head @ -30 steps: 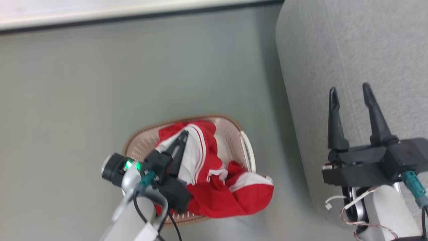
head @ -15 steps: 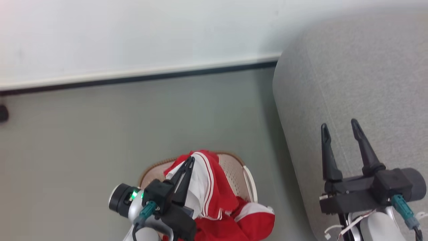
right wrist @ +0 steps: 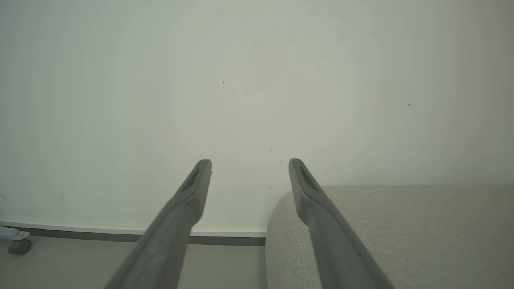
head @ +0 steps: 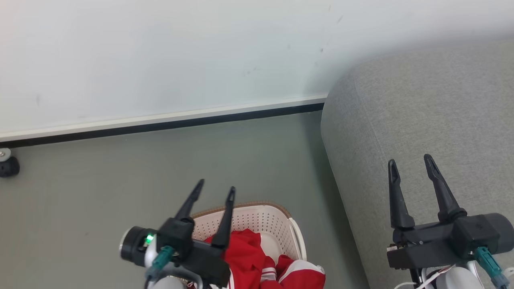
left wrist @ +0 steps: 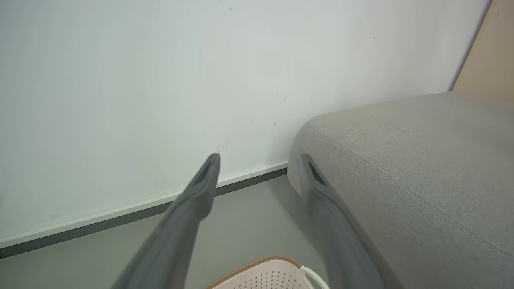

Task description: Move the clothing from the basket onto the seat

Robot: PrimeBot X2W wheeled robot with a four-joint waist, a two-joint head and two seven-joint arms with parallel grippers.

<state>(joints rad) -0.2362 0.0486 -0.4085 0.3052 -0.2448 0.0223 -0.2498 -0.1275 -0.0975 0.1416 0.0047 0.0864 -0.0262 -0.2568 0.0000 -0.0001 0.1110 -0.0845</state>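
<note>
Over grey floor (head: 100, 180), holds left gripper (head: 216, 185) spread and empty above the basket (head: 261, 218), with the clothing (head: 245, 257) heaped inside beneath it. Holds right gripper (head: 409, 159) spread and empty over the seat (head: 421, 112), bare where visible. Seems nearly finished: grasping, carrying and dropping all apparently done.
</note>
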